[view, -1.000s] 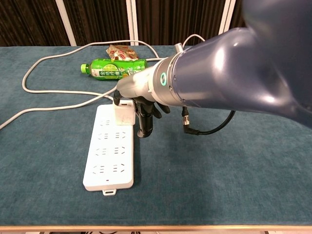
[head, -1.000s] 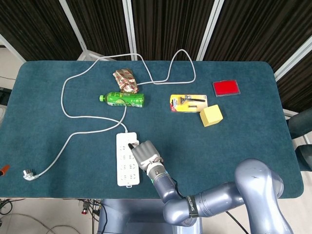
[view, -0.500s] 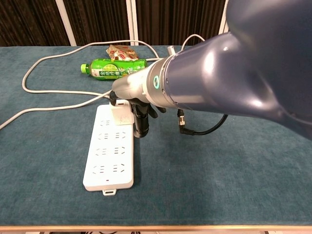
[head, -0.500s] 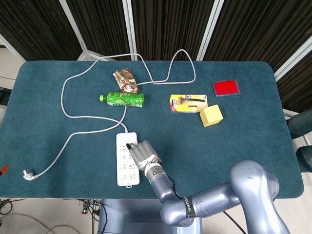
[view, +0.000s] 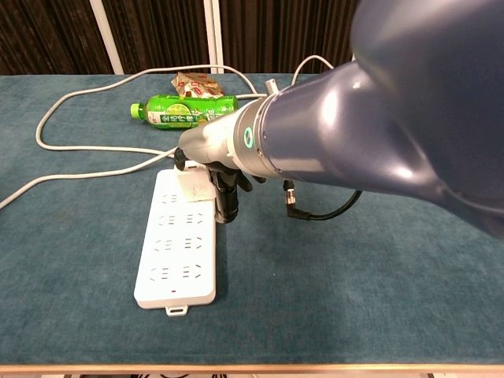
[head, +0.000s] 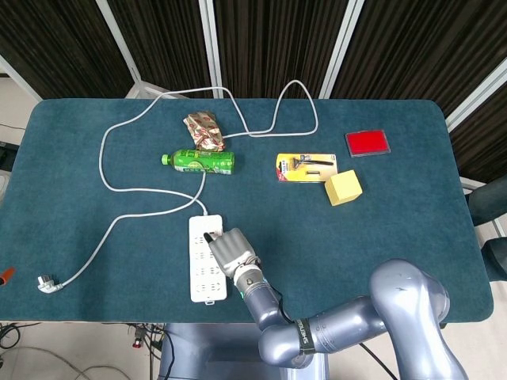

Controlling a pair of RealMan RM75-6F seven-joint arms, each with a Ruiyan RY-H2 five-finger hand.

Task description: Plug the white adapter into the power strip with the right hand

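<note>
Chest view: the white adapter (view: 194,186) is held by the right hand (view: 223,175), with the power strip (view: 177,244) beneath it.
Change: hand and adapter are shifted slightly lower.
Left hand: unseen.

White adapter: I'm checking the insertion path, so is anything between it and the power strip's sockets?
Nothing visible. The right hand holds the white adapter right over the far end of the power strip, with no other object between them. Whether its prongs are already seated cannot be told.
</note>
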